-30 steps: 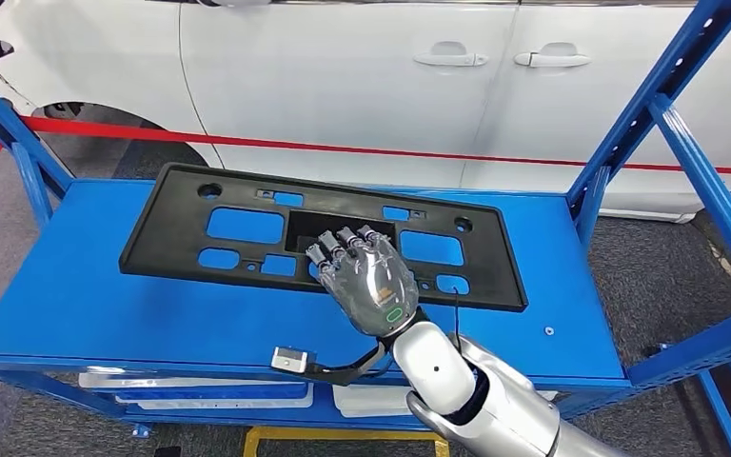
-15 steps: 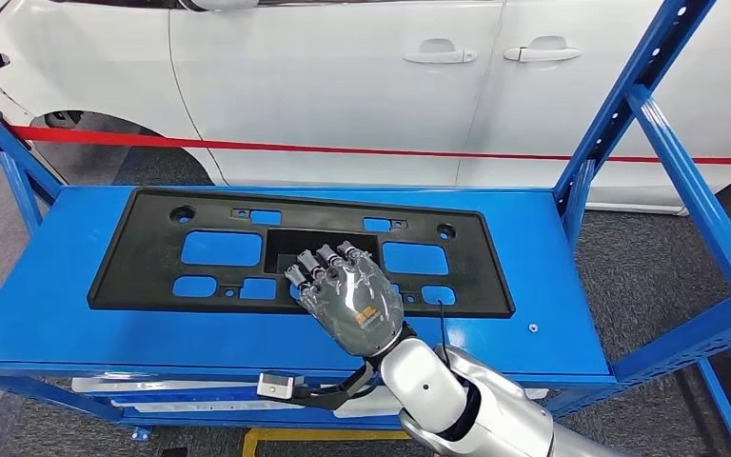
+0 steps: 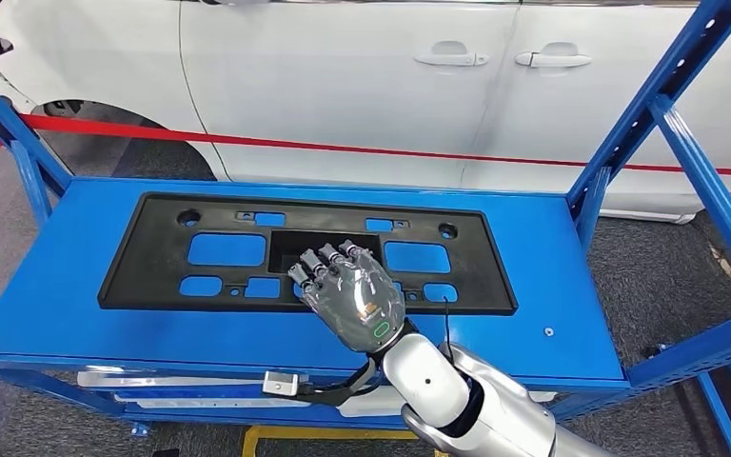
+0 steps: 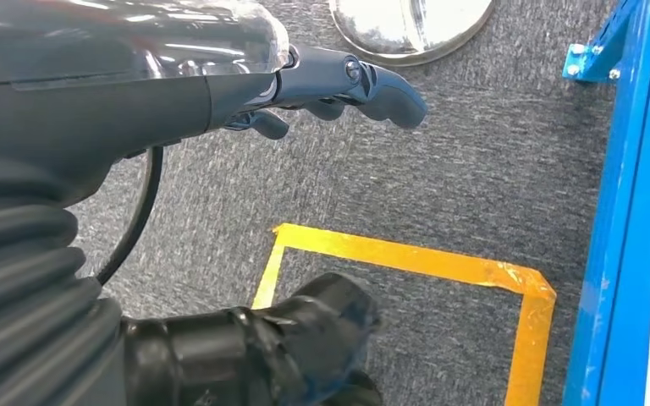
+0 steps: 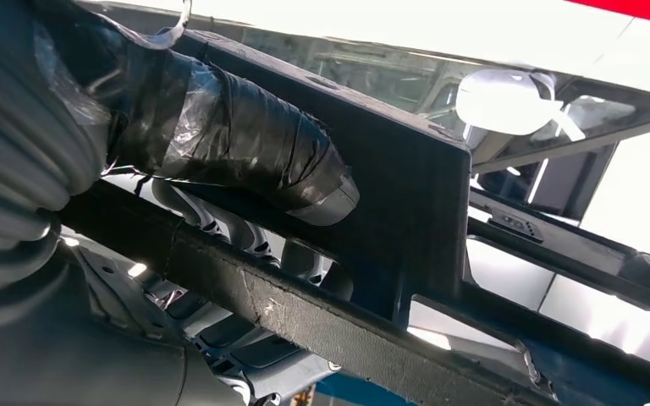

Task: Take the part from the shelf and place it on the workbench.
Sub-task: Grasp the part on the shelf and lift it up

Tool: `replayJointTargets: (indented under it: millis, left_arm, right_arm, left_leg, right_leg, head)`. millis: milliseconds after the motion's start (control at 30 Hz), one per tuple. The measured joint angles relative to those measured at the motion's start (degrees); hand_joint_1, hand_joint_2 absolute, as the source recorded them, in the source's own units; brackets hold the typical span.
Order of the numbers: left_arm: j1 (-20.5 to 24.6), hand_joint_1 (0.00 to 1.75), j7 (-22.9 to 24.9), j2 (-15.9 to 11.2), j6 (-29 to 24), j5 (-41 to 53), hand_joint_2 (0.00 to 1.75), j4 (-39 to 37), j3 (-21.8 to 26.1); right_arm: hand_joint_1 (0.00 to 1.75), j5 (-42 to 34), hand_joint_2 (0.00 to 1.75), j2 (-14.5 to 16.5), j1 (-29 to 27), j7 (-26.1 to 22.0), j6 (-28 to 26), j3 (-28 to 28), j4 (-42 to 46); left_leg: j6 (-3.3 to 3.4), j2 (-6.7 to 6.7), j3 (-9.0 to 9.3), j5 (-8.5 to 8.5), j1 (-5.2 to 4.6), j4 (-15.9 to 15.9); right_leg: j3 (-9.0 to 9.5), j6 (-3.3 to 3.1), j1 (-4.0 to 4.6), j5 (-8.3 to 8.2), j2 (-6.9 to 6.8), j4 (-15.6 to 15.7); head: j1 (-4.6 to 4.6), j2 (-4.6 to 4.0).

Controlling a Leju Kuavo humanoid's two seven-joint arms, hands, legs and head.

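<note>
Part (image 3: 200,249), a black perforated panel, is held above the blue shelf (image 3: 76,324), squarer to its edge than a second ago. Right hand (image 3: 347,290) grips its central bar, fingers through the opening, thumb (image 5: 245,144) clamped beneath; the part is already lifted.

We are in a car workshop or assembly hall. A white car (image 3: 362,86) with its doors shut stands just behind a blue steel rack (image 3: 552,257) with slotted posts. A black plastic car part (image 3: 152,257) is held above the rack's top shelf. The floor is grey carpet (image 3: 647,267), marked with a red line (image 3: 276,145) and yellow tape (image 4: 406,258).
</note>
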State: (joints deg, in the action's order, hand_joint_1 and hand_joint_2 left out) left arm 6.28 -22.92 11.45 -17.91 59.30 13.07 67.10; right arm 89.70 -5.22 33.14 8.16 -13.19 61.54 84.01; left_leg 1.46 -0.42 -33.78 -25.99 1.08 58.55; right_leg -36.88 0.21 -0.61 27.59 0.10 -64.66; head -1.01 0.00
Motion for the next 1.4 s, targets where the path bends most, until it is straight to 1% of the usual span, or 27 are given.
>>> replayJointTargets:
  millis: [33, 67, 133, 200, 267, 333, 367, 400, 433, 500, 567, 667, 733, 767, 833, 867, 900, 933, 967, 1033, 1067, 1100, 1200, 1233, 1267, 1367, 1400]
  left_arm:
    - [0.0, 0.0, 0.0, 0.0, -0.1, 0.0, 1.75, 0.0, 0.1]
    - [0.0, 0.0, 0.0, 0.1, -0.2, 0.0, 1.75, 0.0, 0.2]
    - [0.0, 0.0, 0.1, 0.1, -0.4, 0.0, 1.75, 0.0, 0.4]
    - [0.0, 0.0, 0.2, 0.1, -0.7, 0.0, 1.75, 0.0, 0.5]
    - [0.1, 0.0, 0.3, 0.1, -1.0, 0.0, 1.75, 0.0, 0.6]
    - [0.0, 0.0, 0.5, 0.1, -1.5, 0.0, 1.75, 0.0, 0.6]
    - [0.0, 0.0, 0.7, 0.1, -1.7, 0.0, 1.75, 0.0, 0.6]
    - [0.0, 0.0, 0.7, 0.1, -1.9, 0.0, 1.75, 0.0, 0.6]
    - [0.0, 0.0, 0.8, 0.1, -2.1, 0.0, 1.75, 0.0, 0.6]
    - [0.0, 0.0, 0.8, 0.1, -2.5, 0.0, 1.75, 0.0, 0.6]
    - [0.1, 0.0, 0.8, 0.1, -2.7, 0.0, 1.75, 0.0, 0.7]
    - [0.1, 0.0, 0.9, 0.1, -2.7, 0.0, 1.75, 0.0, 0.7]
    - [0.1, 0.0, 0.9, 0.1, -2.7, 0.0, 1.75, 0.0, 0.7]
    - [0.1, 0.0, 0.9, 0.1, -2.7, 0.0, 1.75, 0.0, 0.7]
    - [0.1, 0.0, 0.9, 0.1, -2.8, 0.0, 1.75, 0.0, 0.7]
    - [0.1, 0.0, 0.9, 0.1, -2.8, 0.0, 1.75, 0.0, 0.7]
    - [0.1, 0.0, 0.9, 0.1, -2.9, 0.0, 1.75, 0.0, 0.7]
    - [0.0, 0.0, 0.9, 0.1, -2.9, 0.0, 1.75, 0.0, 0.7]
    - [0.0, 0.0, 0.9, 0.2, -2.9, 0.0, 1.75, 0.0, 0.7]
    - [0.1, 0.0, 1.0, 0.2, -3.0, 0.0, 1.75, 0.0, 0.7]
    - [0.1, 0.0, 1.0, 0.3, -3.0, 0.0, 1.75, 0.0, 0.7]
    - [0.1, 0.0, 1.1, 0.3, -3.1, 0.0, 1.75, 0.0, 0.7]
    - [0.1, 0.0, 1.2, 0.3, -3.4, 0.0, 1.75, 0.0, 0.7]
    - [0.1, 0.0, 1.2, 0.3, -3.4, 0.0, 1.75, 0.0, 0.7]
    - [0.1, 0.0, 1.2, 0.3, -3.5, 0.0, 1.75, 0.0, 0.7]
    - [0.0, 0.0, 1.2, 0.3, -3.5, 0.0, 1.75, 0.0, 0.7]
    - [0.0, 0.0, 1.2, 0.3, -3.5, 0.0, 1.75, 0.0, 0.7]
  right_arm:
    - [1.75, 0.0, 1.75, 0.1, 0.0, 0.0, 0.0, -0.1, 0.0]
    - [1.75, 0.0, 1.75, 0.1, 0.0, 0.0, 0.0, -0.2, 0.0]
    - [1.75, 0.0, 1.75, 0.2, -0.1, -0.1, 0.0, -0.3, 0.0]
    - [1.75, 0.0, 1.75, 0.4, -0.1, -0.2, 0.0, -0.5, 0.0]
    - [1.75, 0.0, 1.75, 0.9, -0.1, -0.3, 0.0, -0.7, 0.0]
    - [1.75, 0.0, 1.75, 1.1, -0.1, -0.3, 0.1, -0.8, -0.1]
    - [1.75, 0.0, 1.75, 1.2, -0.2, -0.4, 0.1, -0.8, -0.2]
    - [1.75, 0.0, 1.75, 1.3, -0.2, -0.4, 0.1, -0.8, -0.3]
    - [1.75, 0.0, 1.75, 1.4, -0.2, -0.5, 0.1, -0.8, -0.4]
    - [1.75, 0.0, 1.75, 1.7, -0.2, -0.5, 0.1, -0.9, -0.5]
    - [1.75, 0.0, 1.75, 2.0, -0.2, -0.5, 0.1, -1.1, -0.5]
    - [1.75, 0.0, 1.75, 2.1, -0.1, -0.5, 0.2, -1.3, -0.6]
    - [1.75, 0.0, 1.75, 2.1, -0.1, -0.5, 0.2, -1.4, -0.6]
    - [1.75, 0.0, 1.75, 2.1, -0.1, -0.5, 0.2, -1.5, -0.6]
    - [1.75, 0.0, 1.75, 2.1, -0.1, -0.5, 0.2, -1.6, -0.8]
    - [1.75, 0.0, 1.75, 2.1, -0.2, -0.6, 0.2, -1.6, -0.9]
    - [1.75, 0.0, 1.75, 2.1, -0.2, -0.6, 0.3, -1.6, -1.0]
    - [1.75, 0.0, 1.75, 2.1, -0.2, -0.7, 0.3, -1.6, -1.1]
    - [1.75, 0.0, 1.75, 2.1, -0.2, -0.7, 0.3, -1.6, -1.1]
    - [1.75, 0.0, 1.75, 2.1, -0.1, -0.8, 0.3, -1.7, -1.1]
    - [1.75, 0.0, 1.75, 2.1, 0.0, -0.8, 0.3, -1.8, -1.1]
    - [1.75, 0.0, 1.75, 2.1, 0.0, -0.8, 0.4, -1.8, -1.1]
    - [1.75, 0.0, 1.75, 2.1, 0.1, -0.8, 0.5, -2.1, -1.2]
    - [1.75, 0.0, 1.75, 2.1, 0.2, -0.9, 0.6, -2.1, -1.2]
    - [1.75, 0.0, 1.75, 2.1, 0.2, -0.9, 0.7, -2.1, -1.2]
    - [1.75, 0.0, 1.75, 2.1, 0.3, -0.9, 0.8, -2.2, -1.4]
    - [1.75, 0.0, 1.75, 2.1, 0.3, -0.9, 0.9, -2.2, -1.5]
  left_leg:
    - [-0.26, -0.02, -0.05, -0.05, -0.09, 0.1]
    - [-0.56, -0.01, -0.14, -0.09, -0.17, 0.1]
    - [-1.2, 0.01, -0.23, 0.02, -0.23, 0.0]
    - [-1.79, 0.09, -0.52, -0.72, -0.14, 0.8]
    - [-2.24, 0.13, -2.51, -3.52, -0.01, 5.4]
    - [-2.55, 0.13, -5.96, -6.85, 0.02, 12.8]
    - [-2.65, 0.13, -7.21, -7.52, 0.04, 15.4]
    - [-2.68, 0.13, -7.54, -7.11, 0.04, 16.0]
    - [-2.63, 0.13, -6.8, -5.72, 0.04, 14.4]
    - [-2.32, 0.13, -3.23, -1.97, 0.02, 6.9]
    - [-1.88, 0.04, -0.64, -0.14, -0.18, 1.3]
    - [-1.11, -0.01, -0.37, 0.18, -0.31, 0.2]
    - [-0.35, 0.11, -0.33, 0.62, -0.04, -0.2]
    - [-0.01, 0.17, -0.35, 0.82, 0.11, -0.4]
    - [0.29, 0.23, -0.58, 1.0, 0.06, -0.4]
    - [0.34, 0.25, -0.72, 1.05, 0.04, -0.4]
    - [0.36, 0.26, -0.84, 1.08, 0.03, -0.3]
    - [0.36, 0.25, -0.92, 1.11, 0.03, -0.2]
    - [0.33, 0.23, -0.96, 1.13, 0.03, -0.1]
    - [0.05, 0.16, -1.04, 1.2, -0.08, 0.1]
    - [-0.24, 0.13, -1.15, 1.28, -0.18, 0.2]
    - [-0.57, 0.11, -1.26, 1.39, -0.28, 0.2]
    - [-1.54, 0.11, -1.51, 1.57, -0.26, 0.3]
    - [-1.84, 0.14, -1.81, 0.92, -0.18, 0.9]
    - [-2.11, 0.16, -2.51, -0.44, -0.11, 2.6]
    - [-2.72, 0.19, -6.59, -6.47, 0.04, 13.0]
    - [-2.81, 0.19, -7.52, -7.45, 0.04, 15.7]
  right_leg:
    - [1.38, -0.22, 0.13, -0.94, 0.0, 2.9]
    - [2.03, -0.38, 0.29, -1.18, 0.04, 4.5]
    - [2.06, -0.66, 0.42, -1.08, 0.18, 4.9]
    - [2.23, -1.26, 0.15, -1.31, 0.16, 5.3]
    - [2.46, -1.88, -0.06, -1.44, 0.01, 5.6]
    - [2.48, -2.13, 0.04, -1.4, -0.07, 5.6]
    - [2.5, -2.17, 0.09, -1.37, -0.08, 5.6]
    - [2.51, -2.2, 0.13, -1.35, -0.06, 5.5]
    - [2.54, -2.2, 0.14, -1.32, -0.02, 5.4]
    - [2.6, -2.09, 0.17, -1.18, 0.09, 5.2]
    - [2.43, -1.76, 0.33, -1.1, 0.17, 5.0]
    - [2.19, -0.97, 0.43, -1.27, 0.18, 5.0]
    - [1.65, -0.42, 0.39, -0.04, 0.16, 3.7]
    - [0.7, -0.18, 0.35, 1.57, 0.13, 1.4]
    - [-2.24, 0.13, 0.21, 5.45, 0.08, -5.7]
    - [-3.53, 0.23, 0.17, 6.68, 0.08, -8.9]
    - [-4.01, 0.26, 0.15, 6.84, 0.08, -10.4]
    - [-3.38, 0.21, 0.12, 5.92, 0.07, -9.6]
    - [-1.76, 0.09, 0.09, 4.26, 0.07, -6.9]
    - [2.39, -0.3, 0.22, 1.24, 0.07, 0.9]
    - [3.64, -0.48, 0.31, 0.55, 0.09, 3.4]
    - [4.18, -0.64, 0.43, 0.35, 0.13, 4.8]
    - [3.94, -1.36, 0.41, -0.12, 0.18, 5.2]
    - [3.88, -1.69, 0.3, -0.38, 0.11, 5.4]
    - [3.78, -2.04, 0.18, -0.64, 0.01, 5.5]
    - [3.14, -2.59, 0.28, -1.13, -0.25, 5.5]
    - [2.9, -2.64, 0.36, -1.26, -0.28, 5.5]
  head:
    - [0.01, 0.0]
    - [0.03, 0.0]
    - [0.06, 0.0]
    - [0.08, 0.0]
    - [0.11, 0.0]
    - [0.13, 0.0]
    - [0.13, 0.0]
    - [0.13, 0.0]
    - [0.13, 0.0]
    - [0.13, 0.0]
    - [0.1, 0.0]
    - [0.08, 0.0]
    - [0.05, 0.0]
    - [0.03, 0.0]
    - [0.01, 0.0]
    - [0.0, 0.0]
    - [0.01, 0.0]
    - [0.0, 0.0]
    - [0.0, 0.0]
    - [0.0, 0.0]
    - [0.02, 0.0]
    - [0.03, 0.0]
    - [0.06, 0.0]
    - [0.08, 0.0]
    - [0.1, 0.0]
    - [0.14, 0.0]
    - [0.14, 0.0]
